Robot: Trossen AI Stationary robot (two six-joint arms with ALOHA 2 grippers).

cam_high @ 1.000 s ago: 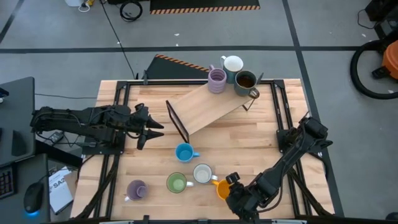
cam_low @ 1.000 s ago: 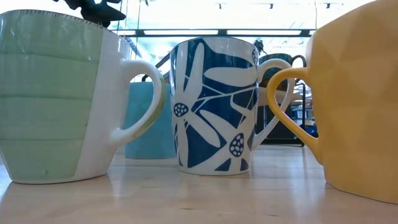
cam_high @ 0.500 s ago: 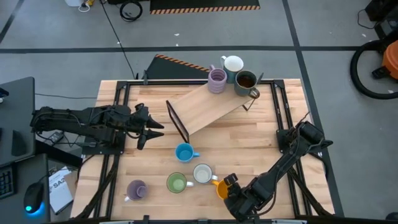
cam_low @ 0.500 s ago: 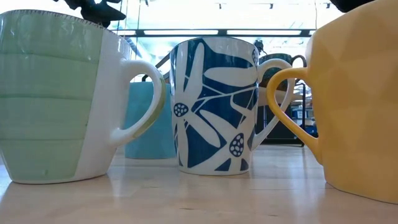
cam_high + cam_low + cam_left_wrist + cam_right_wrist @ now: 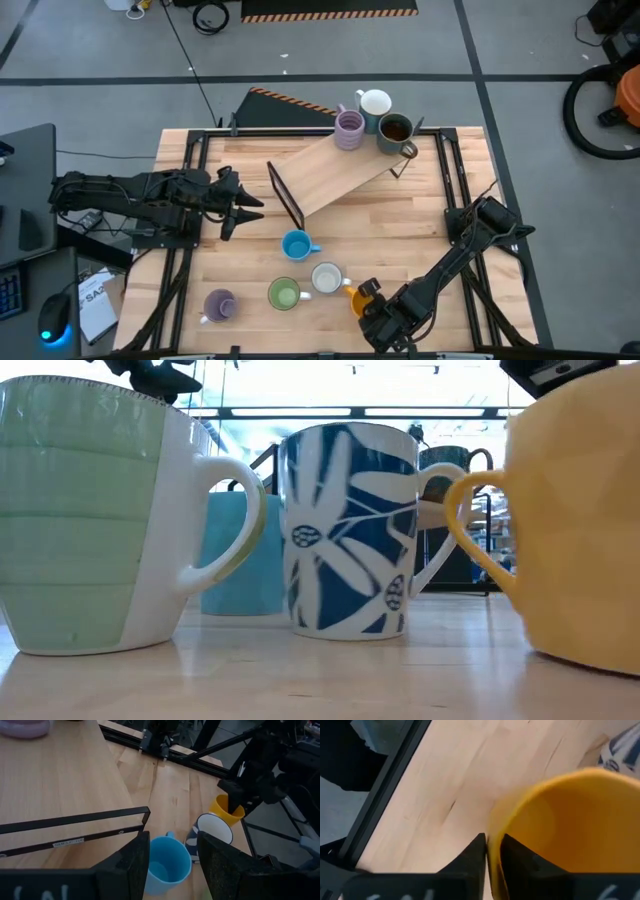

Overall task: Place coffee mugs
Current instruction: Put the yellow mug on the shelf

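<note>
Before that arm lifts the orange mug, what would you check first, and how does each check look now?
1. Right gripper pinches the rim of the orange ceramic mug, one finger inside and one outside: ok.
2. Grip firm enough to lift: cannot tell.
3. The mug's handle is free of the white mug with the blue flower pattern: cannot tell; they stand very close.
4. Left gripper waits open at the table's left side, away from the right arm: ok.
5. Free room on the raised wooden board beside the lilac mug and the dark brown mug: ok.
</note>
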